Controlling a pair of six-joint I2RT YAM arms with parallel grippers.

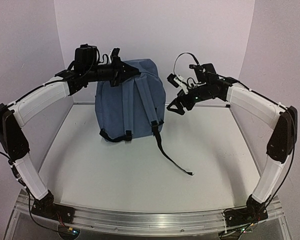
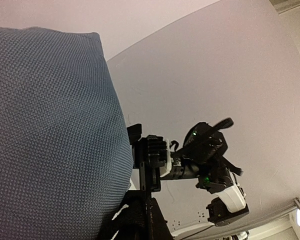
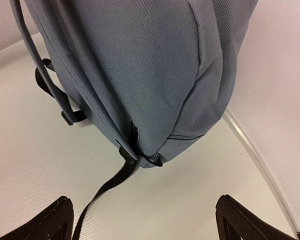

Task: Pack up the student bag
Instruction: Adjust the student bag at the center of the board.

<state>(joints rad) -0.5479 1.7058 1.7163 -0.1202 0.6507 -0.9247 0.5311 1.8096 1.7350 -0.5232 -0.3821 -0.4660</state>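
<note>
The right gripper (image 3: 142,217) hangs wide open beside the bag (image 1: 135,100), left gripper (image 1: 117,74) pinching its top upright, so grasping the bag with the right gripper too probably comes next.

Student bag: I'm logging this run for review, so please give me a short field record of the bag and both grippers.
item: student bag, slate-blue
pose: upright on the table, strap side facing the arms
loose strap: trails over the table toward the near right
left gripper: shut at the middle of the bag's top, apparently pinching it
right gripper: open, beside the bag's right side, not touching it
bag opening: cannot tell from these views
</note>
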